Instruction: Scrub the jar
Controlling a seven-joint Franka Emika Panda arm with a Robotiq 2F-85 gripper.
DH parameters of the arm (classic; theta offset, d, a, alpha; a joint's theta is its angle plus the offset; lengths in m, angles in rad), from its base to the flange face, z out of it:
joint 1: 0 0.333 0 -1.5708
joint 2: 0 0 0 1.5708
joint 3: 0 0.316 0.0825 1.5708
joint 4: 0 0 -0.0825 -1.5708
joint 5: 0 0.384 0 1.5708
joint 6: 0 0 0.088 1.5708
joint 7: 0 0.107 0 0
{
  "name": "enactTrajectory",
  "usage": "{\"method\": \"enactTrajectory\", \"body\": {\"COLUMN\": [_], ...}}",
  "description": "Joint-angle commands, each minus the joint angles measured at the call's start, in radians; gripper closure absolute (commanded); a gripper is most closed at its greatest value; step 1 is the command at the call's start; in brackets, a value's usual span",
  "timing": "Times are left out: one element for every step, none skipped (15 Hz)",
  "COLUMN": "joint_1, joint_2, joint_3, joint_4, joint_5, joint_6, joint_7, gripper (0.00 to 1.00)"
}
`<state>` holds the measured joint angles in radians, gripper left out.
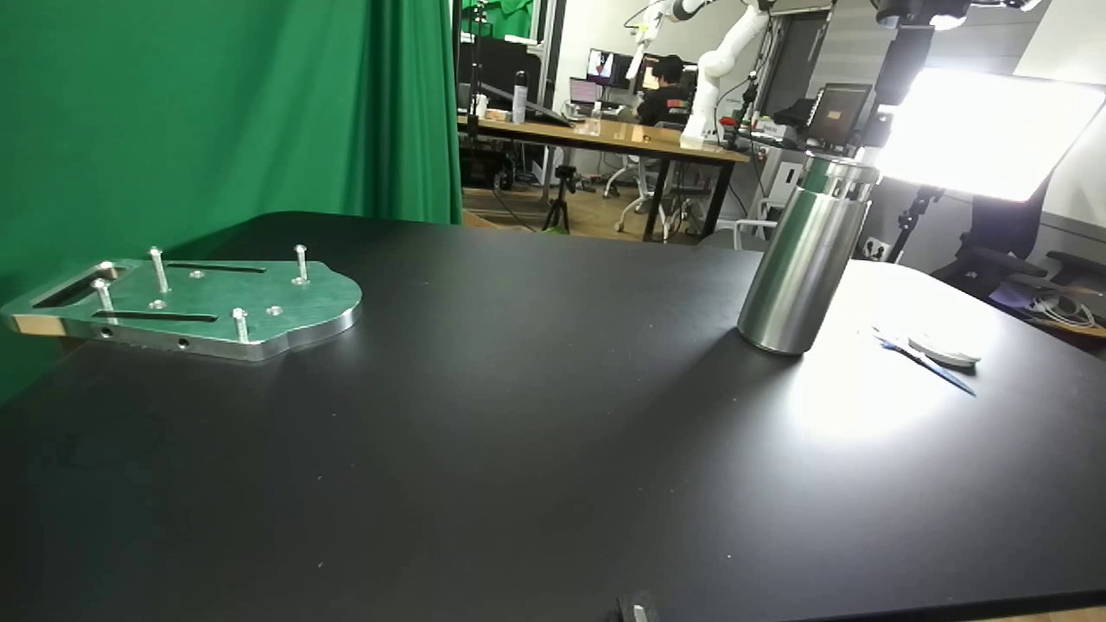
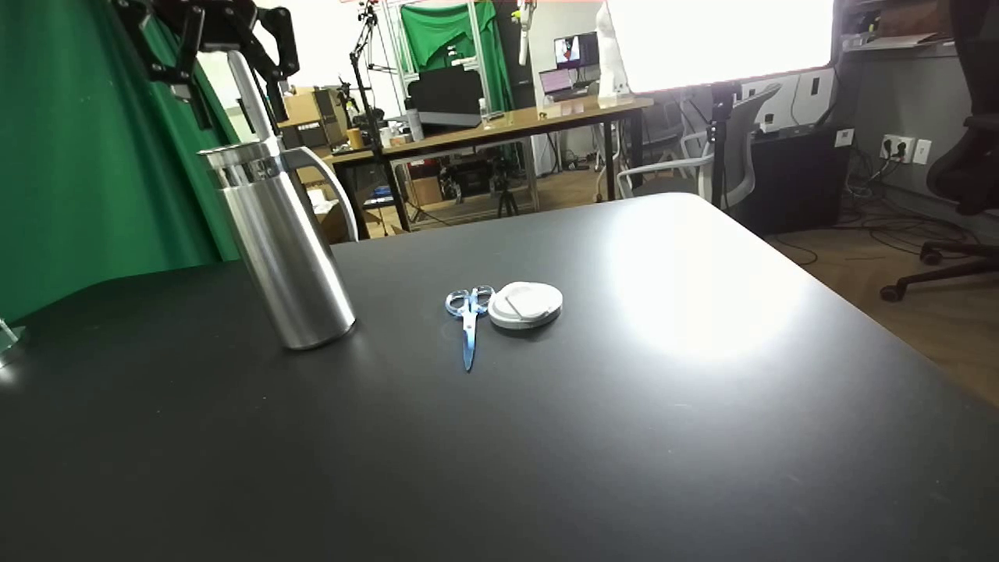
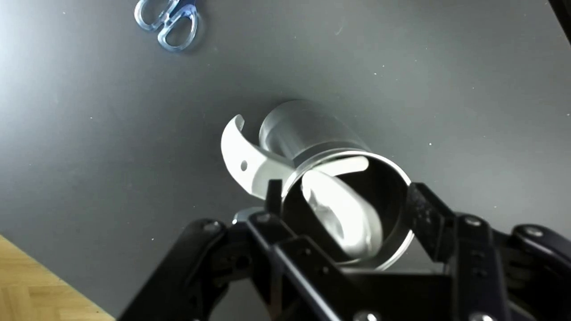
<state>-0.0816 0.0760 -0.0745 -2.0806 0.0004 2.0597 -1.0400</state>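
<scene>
The jar [image 1: 804, 259] is a tall brushed-steel jug with a pale curved handle, standing on the black table; it also shows in an exterior view [image 2: 289, 257] and in the wrist view [image 3: 308, 122]. A white stick-like tool [image 2: 250, 97] rises out of the jar's mouth; its rounded top end shows in the wrist view [image 3: 357, 218]. The tool's lower end is hidden inside the jar. My gripper [image 2: 240, 113] is above the jar, its fingers spread on either side of the tool with gaps, holding nothing. It also shows in the wrist view [image 3: 345, 191].
Blue scissors [image 2: 468, 324] lie beside a white round lid-like piece [image 2: 527, 304] on the table, to the jar's side. A metal plate with upright bolts [image 1: 216, 298] lies at the far table end by the green curtain [image 1: 216, 104]. A bright lamp panel [image 2: 718, 39] stands beyond the table.
</scene>
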Motion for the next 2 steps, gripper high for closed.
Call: {"method": "enactTrajectory", "body": {"joint_1": [-0.005, -0.005], "joint_2": [0.0, 0.0], "joint_3": [0.005, 0.005], "joint_4": [0.002, 0.002], "joint_5": [-0.001, -0.001], "joint_6": [-0.003, -0.003], "joint_7": [0.001, 0.001], "gripper": [0.27, 0.27]}}
